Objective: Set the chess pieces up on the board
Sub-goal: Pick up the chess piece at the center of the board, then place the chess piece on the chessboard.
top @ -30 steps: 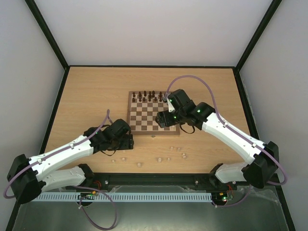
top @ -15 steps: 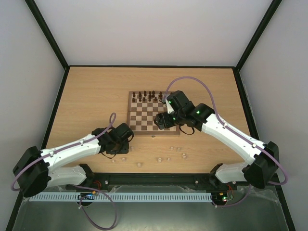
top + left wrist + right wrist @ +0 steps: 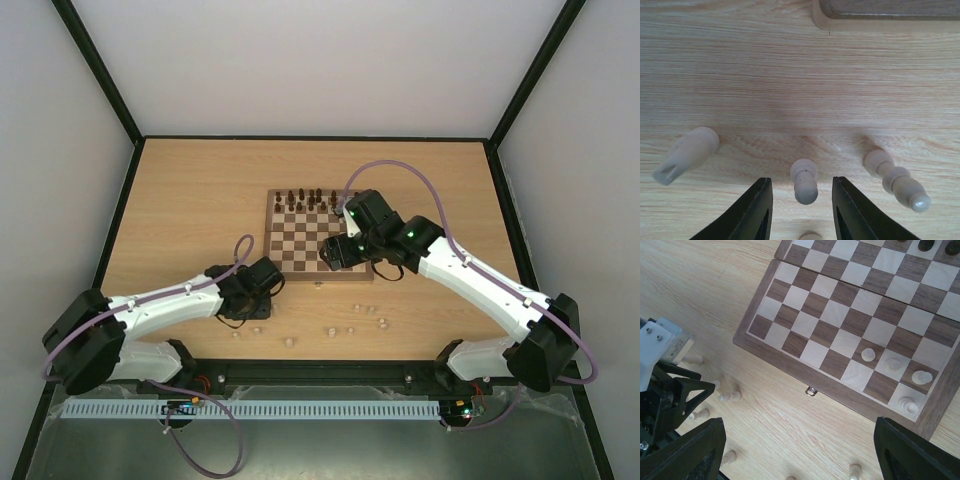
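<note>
My left gripper (image 3: 258, 306) is down at the table just in front of the board (image 3: 300, 250). In the left wrist view its jaws (image 3: 801, 181) are open and narrow, flanking a pale pawn (image 3: 804, 181) with a gap on each side. Two more pale pieces stand upright, one to the left (image 3: 686, 154) and one to the right (image 3: 895, 179). My right gripper (image 3: 333, 257) hovers over the board's near edge, open wide (image 3: 799, 424) with nothing between its fingers. Several pale pieces stand on the board's near right squares (image 3: 868, 355).
Dark brown pieces (image 3: 305, 200) fill the board's far rows. Loose pale pieces are scattered on the table before the board (image 3: 352, 328), some near the latch (image 3: 811, 390). The left arm's wrist (image 3: 665, 390) is close to the right gripper's left finger.
The left arm has moved down over the loose pieces, and its jaws have narrowed around a pawn. The right arm has barely moved.
</note>
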{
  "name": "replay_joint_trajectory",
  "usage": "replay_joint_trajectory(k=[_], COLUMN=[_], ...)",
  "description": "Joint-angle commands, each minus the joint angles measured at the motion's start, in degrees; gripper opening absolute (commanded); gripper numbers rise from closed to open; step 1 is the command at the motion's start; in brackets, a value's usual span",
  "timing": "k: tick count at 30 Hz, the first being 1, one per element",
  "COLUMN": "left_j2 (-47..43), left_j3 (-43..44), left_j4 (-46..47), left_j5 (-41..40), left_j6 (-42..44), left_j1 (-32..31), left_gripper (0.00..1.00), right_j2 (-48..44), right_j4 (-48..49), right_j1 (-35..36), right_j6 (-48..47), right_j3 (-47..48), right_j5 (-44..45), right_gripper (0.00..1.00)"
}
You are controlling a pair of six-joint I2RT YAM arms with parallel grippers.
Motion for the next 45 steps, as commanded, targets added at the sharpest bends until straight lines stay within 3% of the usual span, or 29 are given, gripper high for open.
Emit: replay_joint_trajectory(k=[1, 9, 24, 36, 45], left_j2=[1.8, 2.8, 2.1, 4.4, 14.7], left_j3=[-0.7, -0.7, -0.1, 13.6, 26.7], left_j4=[1.2, 1.3, -0.8, -9.4, -9.4], left_j5=[-1.2, -1.3, 0.2, -3.3, -2.7], left_j6=[1.1, 1.4, 1.3, 6.4, 14.3], left_j1=[-0.3, -0.3, -0.3, 1.3, 4.4], left_gripper=[0.34, 0.24, 0.13, 0.13, 0.13], right_j2=[-1.4, -1.8, -2.1, -2.2, -3.1], right_j4=[-0.7, -0.6, -0.6, -0.6, -1.0], right_j1=[0.5, 0.6, 0.7, 0.8, 0.7], right_j6=[-0.4, -0.4, -0.4, -0.3, 0.3], right_j3=[-0.8, -1.2, -1.4, -1.5, -1.0], right_j5=[-0.2, -0.2, 0.3, 0.6, 6.3], right_gripper=[0.82, 0.82, 0.81, 0.81, 0.81])
